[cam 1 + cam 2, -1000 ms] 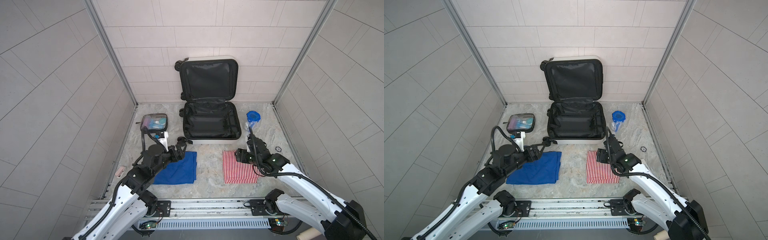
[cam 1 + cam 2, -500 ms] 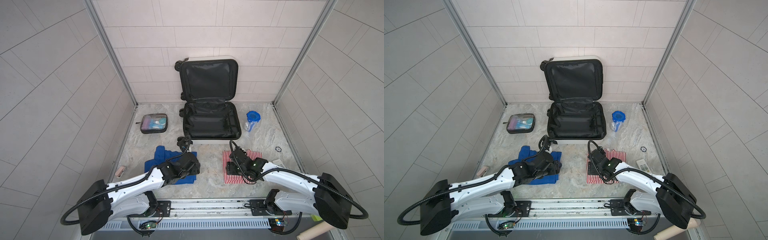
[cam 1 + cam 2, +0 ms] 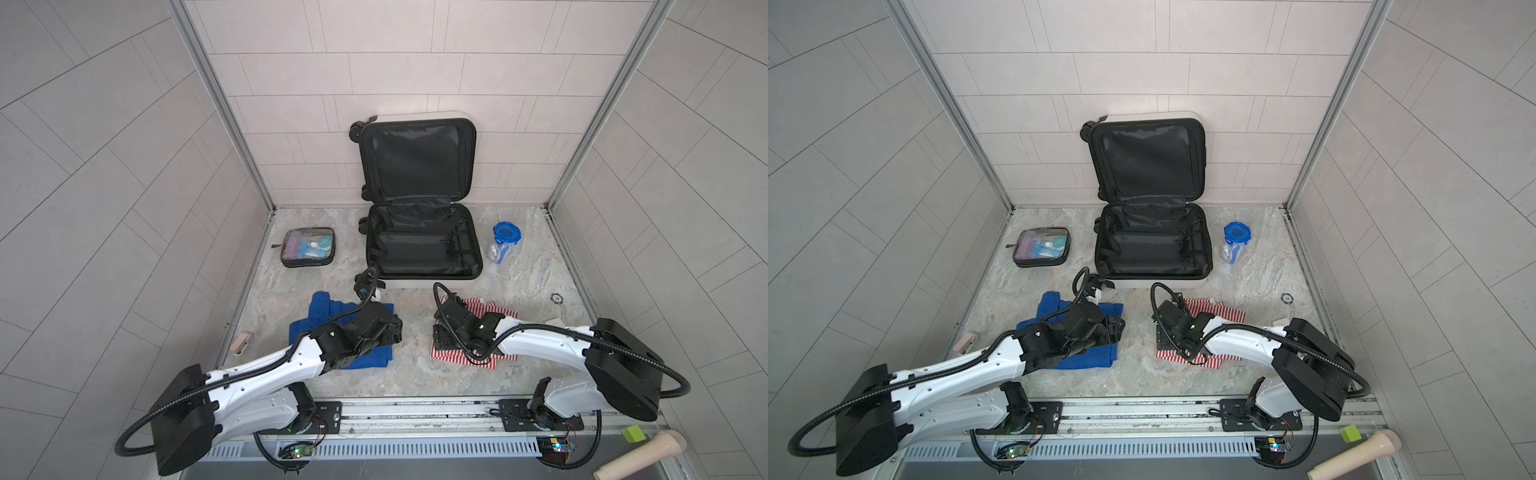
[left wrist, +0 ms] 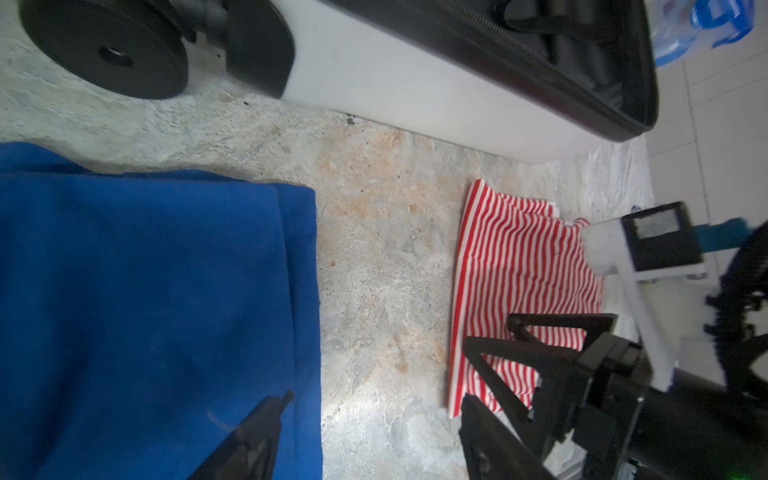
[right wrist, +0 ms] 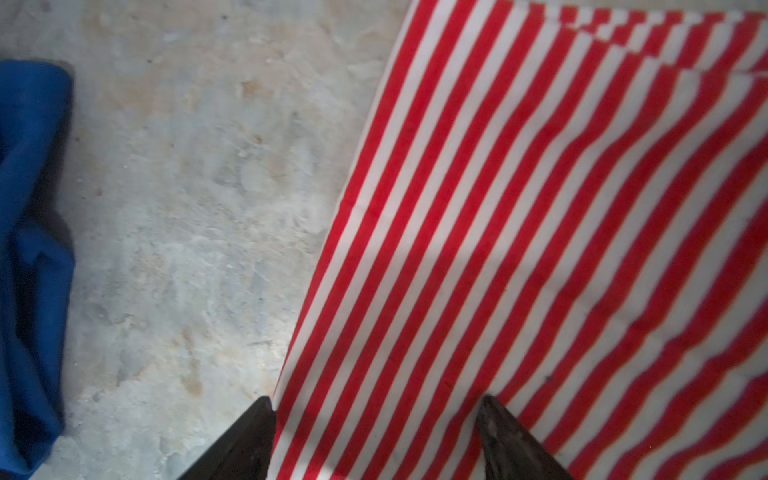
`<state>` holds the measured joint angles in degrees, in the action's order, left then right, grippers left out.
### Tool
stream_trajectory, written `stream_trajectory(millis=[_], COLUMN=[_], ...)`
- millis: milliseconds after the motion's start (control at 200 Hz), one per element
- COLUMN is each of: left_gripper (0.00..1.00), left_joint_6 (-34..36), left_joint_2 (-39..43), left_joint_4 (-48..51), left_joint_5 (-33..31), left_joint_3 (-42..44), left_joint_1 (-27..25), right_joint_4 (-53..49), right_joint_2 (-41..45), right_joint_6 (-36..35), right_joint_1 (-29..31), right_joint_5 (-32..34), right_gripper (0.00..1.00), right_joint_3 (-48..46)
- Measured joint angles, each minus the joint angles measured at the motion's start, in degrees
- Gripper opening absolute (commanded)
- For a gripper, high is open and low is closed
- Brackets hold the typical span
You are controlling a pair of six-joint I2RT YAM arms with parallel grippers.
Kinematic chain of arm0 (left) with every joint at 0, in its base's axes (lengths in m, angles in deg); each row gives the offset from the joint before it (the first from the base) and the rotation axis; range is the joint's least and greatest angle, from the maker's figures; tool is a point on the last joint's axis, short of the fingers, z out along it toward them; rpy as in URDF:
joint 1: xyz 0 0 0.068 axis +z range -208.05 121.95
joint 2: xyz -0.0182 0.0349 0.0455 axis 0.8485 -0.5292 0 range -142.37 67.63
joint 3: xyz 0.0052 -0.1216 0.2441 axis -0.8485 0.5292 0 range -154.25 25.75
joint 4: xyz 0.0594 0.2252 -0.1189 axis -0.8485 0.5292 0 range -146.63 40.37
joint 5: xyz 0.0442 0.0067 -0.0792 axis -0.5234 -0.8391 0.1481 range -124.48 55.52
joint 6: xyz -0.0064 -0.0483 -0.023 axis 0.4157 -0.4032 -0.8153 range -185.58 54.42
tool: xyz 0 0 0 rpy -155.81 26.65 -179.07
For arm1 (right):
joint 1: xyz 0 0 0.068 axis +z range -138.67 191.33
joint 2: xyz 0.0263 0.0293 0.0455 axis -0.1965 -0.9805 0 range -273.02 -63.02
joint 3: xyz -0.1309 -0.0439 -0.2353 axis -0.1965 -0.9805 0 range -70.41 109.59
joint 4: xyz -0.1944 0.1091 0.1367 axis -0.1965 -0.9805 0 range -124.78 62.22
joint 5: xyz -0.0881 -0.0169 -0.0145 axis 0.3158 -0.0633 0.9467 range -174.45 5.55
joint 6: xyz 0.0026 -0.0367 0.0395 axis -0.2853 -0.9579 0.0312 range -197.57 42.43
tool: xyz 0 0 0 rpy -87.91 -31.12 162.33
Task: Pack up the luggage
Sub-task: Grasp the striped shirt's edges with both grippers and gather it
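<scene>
The luggage (image 3: 415, 284) (image 3: 1158, 284) lies open on the floor, its lid leaning on the back wall and its black lining empty; the left wrist view shows its white shell (image 4: 415, 83) and a wheel. A blue cloth (image 3: 328, 309) (image 3: 1054, 307) (image 4: 145, 291) lies in front of it on the left, a red-and-white striped cloth (image 3: 490, 307) (image 3: 1217, 311) (image 5: 540, 249) on the right. My left gripper (image 3: 395, 328) (image 4: 376, 399) is open low at the blue cloth's right edge, one finger over the cloth and the other over bare floor. Over the striped cloth's left edge, my right gripper (image 3: 442, 336) (image 5: 376, 399) stands open.
A clear toiletry pouch (image 3: 308, 248) lies left of the luggage and a blue-lidded container (image 3: 506, 237) stands to its right. A small pink object (image 3: 242, 343) sits by the left wall, a small round token (image 3: 556, 297) near the right wall. Tiled walls close three sides.
Both arms have swung down and inward from near the luggage's front to the two cloths. The blue cloth's far left corner is now bunched up.
</scene>
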<state>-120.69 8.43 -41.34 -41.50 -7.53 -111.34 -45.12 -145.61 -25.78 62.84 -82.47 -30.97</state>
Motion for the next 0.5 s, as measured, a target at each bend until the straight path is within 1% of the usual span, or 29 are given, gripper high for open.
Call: stream_trajectory(millis=[120,260,310,385,500], left_gripper=[0.80,0.81,0.81,0.76,0.74], left_joint_6=[0.0,0.6,1.2,2.5,4.9], left_joint_2=[4.1,7.3,7.3,6.2,1.3], left_joint_4=[0.1,0.7,0.7,0.6,0.5], left_joint_5=[0.3,1.9,2.6,4.3,7.6], left_joint_3=[2.6,4.4,4.4,4.1,1.8], left_joint_1=[3.2,6.7,7.2,7.3,7.3], right_joint_4=[0.9,0.7,0.2,-1.4,-5.5], right_joint_2=[-3.0,-5.2,-5.1,-4.4,-1.0], right_joint_6=[0.0,-0.3,-0.3,-0.5,-0.9], right_joint_1=[3.1,6.4,7.0,7.3,7.3], right_joint_5=[0.1,-0.1,-0.2,0.1,1.9], right_gripper=[0.77,0.77,0.78,0.81,0.84], right_joint_3=[2.5,5.1,5.5,6.0,7.2])
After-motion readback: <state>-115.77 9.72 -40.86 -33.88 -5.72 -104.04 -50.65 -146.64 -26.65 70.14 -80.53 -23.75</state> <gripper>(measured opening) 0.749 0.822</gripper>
